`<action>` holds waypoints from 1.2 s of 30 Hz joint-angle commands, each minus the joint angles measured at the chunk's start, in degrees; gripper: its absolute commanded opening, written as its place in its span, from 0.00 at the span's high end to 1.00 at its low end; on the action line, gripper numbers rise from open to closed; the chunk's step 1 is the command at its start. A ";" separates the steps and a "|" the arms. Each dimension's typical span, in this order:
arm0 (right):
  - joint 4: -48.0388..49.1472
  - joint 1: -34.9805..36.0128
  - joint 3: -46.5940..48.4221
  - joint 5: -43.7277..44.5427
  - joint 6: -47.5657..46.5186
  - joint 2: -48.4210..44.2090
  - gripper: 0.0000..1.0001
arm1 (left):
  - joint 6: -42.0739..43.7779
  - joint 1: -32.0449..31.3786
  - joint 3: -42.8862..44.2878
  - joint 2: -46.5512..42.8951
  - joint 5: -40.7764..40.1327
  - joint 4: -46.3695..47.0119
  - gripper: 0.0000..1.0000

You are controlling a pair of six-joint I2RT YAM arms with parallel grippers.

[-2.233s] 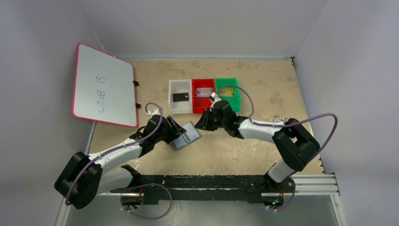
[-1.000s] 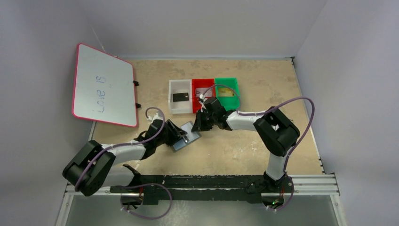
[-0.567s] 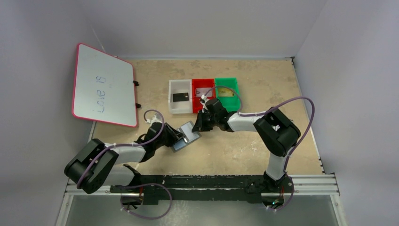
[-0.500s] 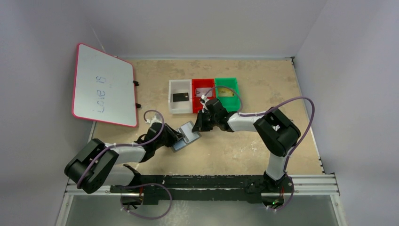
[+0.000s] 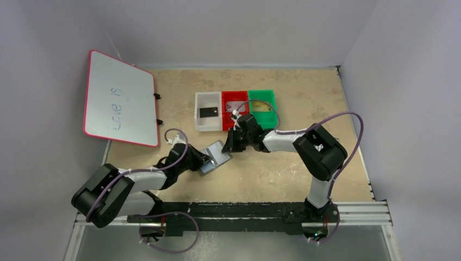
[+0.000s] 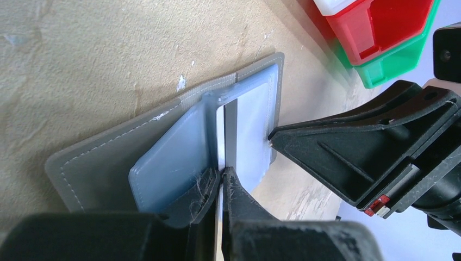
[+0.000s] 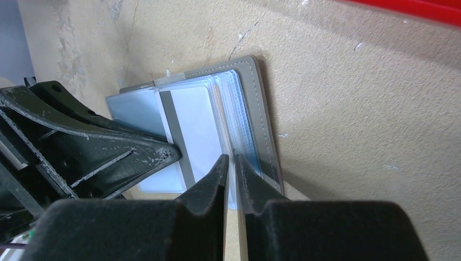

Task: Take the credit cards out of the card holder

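The grey card holder [image 5: 217,157] lies open on the table between the two arms, its bluish pockets [image 6: 174,157] facing up. A pale credit card with a grey stripe [image 7: 187,128] sticks partly out of a pocket. My left gripper [image 6: 222,176] is shut on this card's near edge. My right gripper [image 7: 231,163] is shut on the edge of the card holder's clear pockets on the far side. A black card [image 5: 209,112] lies in the white tray, a silvery one [image 5: 235,105] in the red tray and a gold one [image 5: 262,106] in the green tray.
The white tray [image 5: 197,113], red tray [image 5: 225,124] and green tray [image 5: 273,111] stand side by side just behind the card holder. A pink-framed whiteboard [image 5: 118,98] leans at the left edge. Walls close in the table at the back and right.
My left gripper has closed from half open onto the card's edge and moved slightly down. My right gripper has closed on the holder, which has not moved.
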 commanded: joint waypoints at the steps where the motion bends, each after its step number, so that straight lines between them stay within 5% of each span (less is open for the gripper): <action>1: -5.27 0.30 -0.42 1.28 -0.54 0.08 0.88 | 1.12 -0.08 -1.60 -1.15 -1.41 -1.95 1.00; 21: -4.12 2.00 4.06 -2.72 -4.03 -1.46 0.86 | 1.93 -0.08 -1.36 -1.39 -1.57 -3.12 1.00; 36: -10.24 2.14 3.63 3.47 -2.52 1.71 0.90 | 2.54 -0.08 -1.05 -1.99 -1.94 -5.43 1.00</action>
